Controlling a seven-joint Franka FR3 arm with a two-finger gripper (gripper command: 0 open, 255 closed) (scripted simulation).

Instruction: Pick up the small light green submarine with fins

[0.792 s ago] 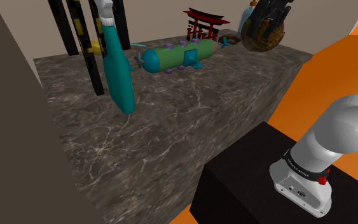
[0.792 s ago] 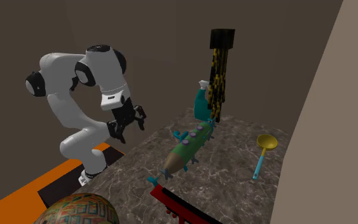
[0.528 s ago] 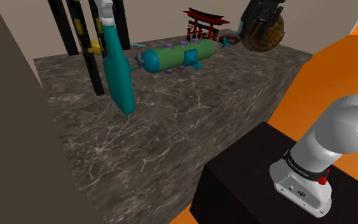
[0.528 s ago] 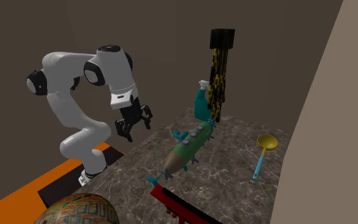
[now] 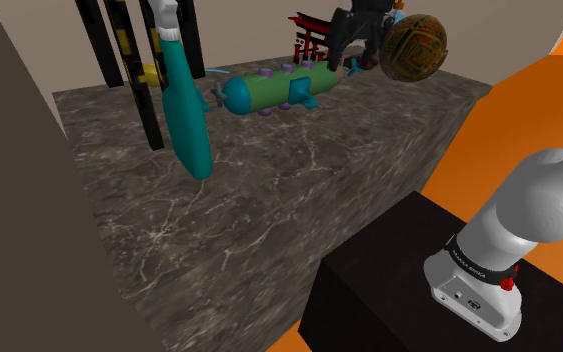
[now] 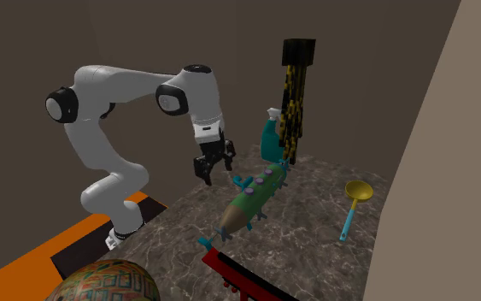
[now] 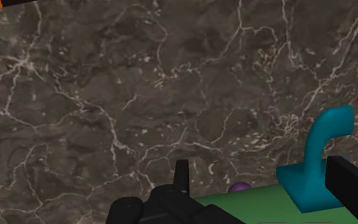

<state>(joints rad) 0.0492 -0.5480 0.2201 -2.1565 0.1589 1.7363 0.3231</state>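
The submarine (image 5: 274,90) lies on its side near the marble table's far edge; it has a green hull, one teal end and one brown end, teal fins, and purple knobs. In the second exterior view the submarine (image 6: 254,198) points toward the camera. My black gripper (image 5: 357,45) hovers beside the middle of its hull, open. In the second exterior view the gripper (image 6: 209,175) hangs just beside the hull, off the table. The wrist view shows the gripper (image 7: 266,191) with fingers apart; a teal fin (image 7: 317,159) and the green hull (image 7: 260,205) sit between them, untouched.
A tall teal bottle (image 5: 184,100) stands in front of the black-and-yellow posts (image 5: 119,40). A red gate model (image 5: 314,35) and a patterned ball (image 5: 414,45) stand close behind the gripper. A yellow ladle (image 6: 354,205) lies past the submarine. Bare marble table (image 5: 269,210) stretches toward the stand.
The arm has swung in from beyond the table edge. The gripper moved from in front of the ball toward the shoulder view's left, now beside the middle of the submarine's hull.
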